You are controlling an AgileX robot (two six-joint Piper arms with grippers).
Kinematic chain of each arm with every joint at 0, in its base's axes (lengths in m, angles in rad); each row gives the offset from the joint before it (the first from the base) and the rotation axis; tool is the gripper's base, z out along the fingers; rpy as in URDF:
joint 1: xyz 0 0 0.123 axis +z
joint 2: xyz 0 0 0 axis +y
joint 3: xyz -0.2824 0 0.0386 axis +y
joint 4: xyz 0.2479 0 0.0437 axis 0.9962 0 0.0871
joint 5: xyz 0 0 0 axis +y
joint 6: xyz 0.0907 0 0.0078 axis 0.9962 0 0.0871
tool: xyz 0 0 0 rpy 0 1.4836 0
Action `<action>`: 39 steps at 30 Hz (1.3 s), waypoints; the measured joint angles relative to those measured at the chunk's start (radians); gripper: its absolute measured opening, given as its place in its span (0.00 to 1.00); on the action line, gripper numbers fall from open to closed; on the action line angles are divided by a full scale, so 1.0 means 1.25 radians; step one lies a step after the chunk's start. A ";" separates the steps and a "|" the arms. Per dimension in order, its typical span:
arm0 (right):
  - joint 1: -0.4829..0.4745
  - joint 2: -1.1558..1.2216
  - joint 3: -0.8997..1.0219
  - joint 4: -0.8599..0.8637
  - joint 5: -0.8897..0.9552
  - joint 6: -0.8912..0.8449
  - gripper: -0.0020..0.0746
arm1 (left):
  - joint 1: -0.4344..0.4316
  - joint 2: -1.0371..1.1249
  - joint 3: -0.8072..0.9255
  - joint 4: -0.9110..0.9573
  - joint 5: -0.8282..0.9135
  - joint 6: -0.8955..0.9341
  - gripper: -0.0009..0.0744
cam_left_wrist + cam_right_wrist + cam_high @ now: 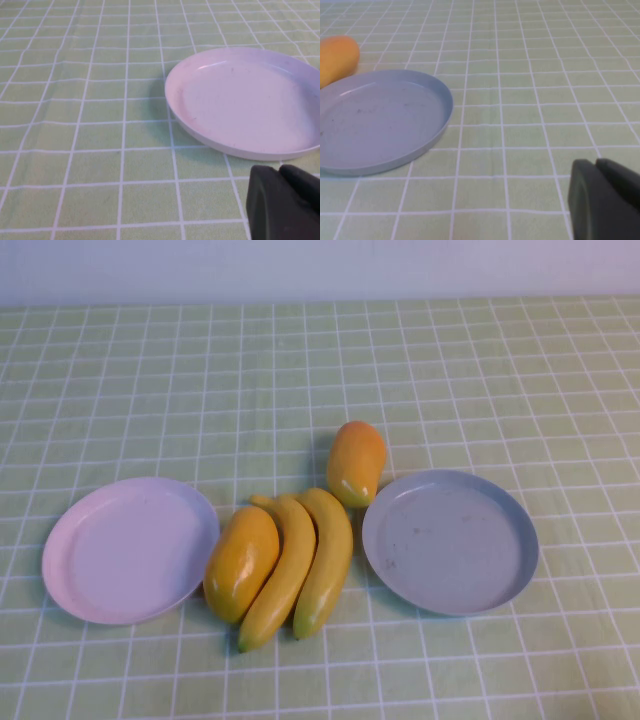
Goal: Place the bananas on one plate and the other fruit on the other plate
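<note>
Between the pink plate [130,550] and the grey plate [450,542] lie two bananas [305,568], long axes near-left to far-right, stems far, touching one mango [241,562]; another mango [356,462] sits farther. Better to grip a banana across its middle. Left gripper [285,202] waits near the pink plate, right gripper [605,200] near the grey; their fingers are shut.

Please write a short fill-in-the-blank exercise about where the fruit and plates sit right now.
1. Both plates hold ____ fruit.
2. The pink-lilac plate lies on the robot's ____ side; the grey-blue plate lies opposite.
3. The two bananas lie ____ the plates.
4. Beside them are ____ mangoes.

Each wrist view shows only a dark pincer edge: left pincer, right pincer.

Missing: no; left; between; two
</note>
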 joint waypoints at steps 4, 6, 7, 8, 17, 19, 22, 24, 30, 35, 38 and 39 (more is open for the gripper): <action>0.000 0.000 0.000 0.001 0.000 0.000 0.01 | 0.000 0.000 0.000 0.000 0.000 0.000 0.01; 0.000 0.000 0.000 0.001 0.000 0.000 0.01 | 0.000 0.000 0.000 0.000 0.000 0.000 0.01; 0.000 0.000 0.000 0.001 0.000 0.000 0.01 | 0.000 0.000 0.000 0.000 0.000 0.000 0.01; 0.000 0.000 0.000 0.001 0.000 0.000 0.01 | 0.000 0.000 0.000 0.000 0.000 0.000 0.01; 0.000 0.000 0.000 0.001 0.000 0.000 0.01 | 0.000 0.000 0.000 -0.005 0.000 0.000 0.01; 0.000 0.000 0.000 0.001 0.000 0.000 0.01 | 0.000 0.000 0.000 -0.005 0.000 0.000 0.01; 0.000 0.000 0.000 0.001 0.000 0.000 0.01 | 0.000 0.000 0.000 -0.005 0.000 0.000 0.01; 0.000 0.000 0.000 0.001 0.000 0.000 0.01 | 0.000 0.000 0.000 -0.005 0.000 0.000 0.01; 0.000 0.000 0.000 0.001 0.000 0.000 0.01 | 0.000 0.000 0.000 -0.005 0.000 0.000 0.01; 0.000 0.000 0.000 0.001 0.000 0.000 0.01 | 0.000 0.000 0.000 -0.011 -0.002 -0.002 0.01; 0.000 0.000 0.000 0.001 0.000 0.000 0.01 | 0.000 0.000 0.000 -0.066 -0.013 -0.016 0.01; 0.000 0.000 0.000 0.001 0.000 0.000 0.01 | 0.000 0.000 0.000 -0.093 -0.023 -0.036 0.01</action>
